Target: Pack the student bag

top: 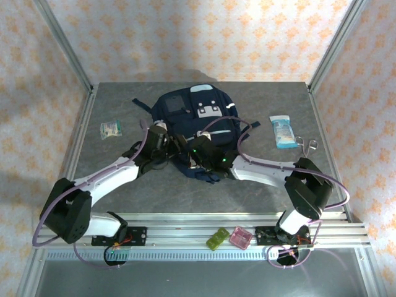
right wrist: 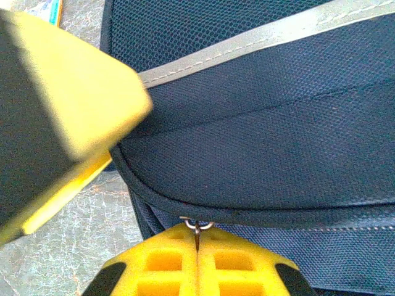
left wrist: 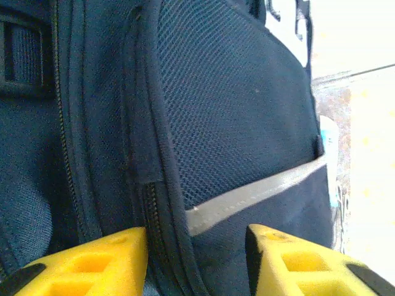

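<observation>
bag: large navy-blue fabric backpack (top: 185, 106) lying flat, mid-back of grey table (top: 260, 185) | left gripper (left wrist: 196, 246): fingers apart, astride the bag's zipper seam (left wrist: 152, 213) | right gripper (right wrist: 197, 250): pinched closed on small metal zipper ring (right wrist: 196, 226) at the bag's near edge

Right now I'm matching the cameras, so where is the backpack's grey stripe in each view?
Top external: grey stripe on the student bag's upper right.
Left wrist: slanting up across the lower right.
Right wrist: slanting across the top.
Shared landmark: the navy student bag carrying it.
</observation>
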{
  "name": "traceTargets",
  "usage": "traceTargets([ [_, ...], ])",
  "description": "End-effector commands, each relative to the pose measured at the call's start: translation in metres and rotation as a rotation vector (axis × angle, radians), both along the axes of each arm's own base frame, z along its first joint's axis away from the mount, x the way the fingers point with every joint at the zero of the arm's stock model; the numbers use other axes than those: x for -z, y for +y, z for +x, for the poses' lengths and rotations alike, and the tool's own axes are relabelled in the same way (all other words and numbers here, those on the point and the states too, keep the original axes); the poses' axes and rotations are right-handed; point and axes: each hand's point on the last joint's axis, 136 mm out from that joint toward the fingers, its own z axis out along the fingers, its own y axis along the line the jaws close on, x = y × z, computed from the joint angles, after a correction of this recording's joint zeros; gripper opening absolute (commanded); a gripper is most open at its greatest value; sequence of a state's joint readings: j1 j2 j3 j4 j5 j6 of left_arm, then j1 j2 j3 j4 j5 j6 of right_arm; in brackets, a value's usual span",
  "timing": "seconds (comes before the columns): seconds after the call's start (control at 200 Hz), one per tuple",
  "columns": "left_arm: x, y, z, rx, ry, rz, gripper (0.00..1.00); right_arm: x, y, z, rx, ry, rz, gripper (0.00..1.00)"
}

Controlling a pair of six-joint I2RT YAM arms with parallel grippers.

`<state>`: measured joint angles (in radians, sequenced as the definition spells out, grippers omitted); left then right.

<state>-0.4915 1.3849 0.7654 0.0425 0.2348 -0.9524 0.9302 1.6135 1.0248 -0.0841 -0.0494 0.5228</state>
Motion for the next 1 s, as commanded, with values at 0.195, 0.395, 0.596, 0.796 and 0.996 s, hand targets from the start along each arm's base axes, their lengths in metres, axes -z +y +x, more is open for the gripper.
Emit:
traceTargets([
  [0.195,0.002,0.005,0.024,-0.059,-0.029,0.047,0.0,-0.007,0.002,0.004,-0.002,-0.024,0.001,0.0],
  [0.395,-0.002,0.021,0.027,-0.078,-0.033,0.065,0.0,0.007,-0.041,0.006,0.06,-0.007,-0.069,0.0],
  [0.596,-0.005,0.034,0.03,-0.09,-0.037,0.084,0.0,0.016,-0.104,0.011,0.166,-0.005,-0.129,0.0],
  [0.796,-0.01,0.047,0.037,-0.112,-0.047,0.106,0.0,0.02,-0.157,0.016,0.278,-0.019,-0.175,0.0],
  [0.996,-0.018,0.05,0.055,-0.112,-0.063,0.139,0.0,0.016,-0.143,0.005,0.229,0.004,-0.094,0.0],
])
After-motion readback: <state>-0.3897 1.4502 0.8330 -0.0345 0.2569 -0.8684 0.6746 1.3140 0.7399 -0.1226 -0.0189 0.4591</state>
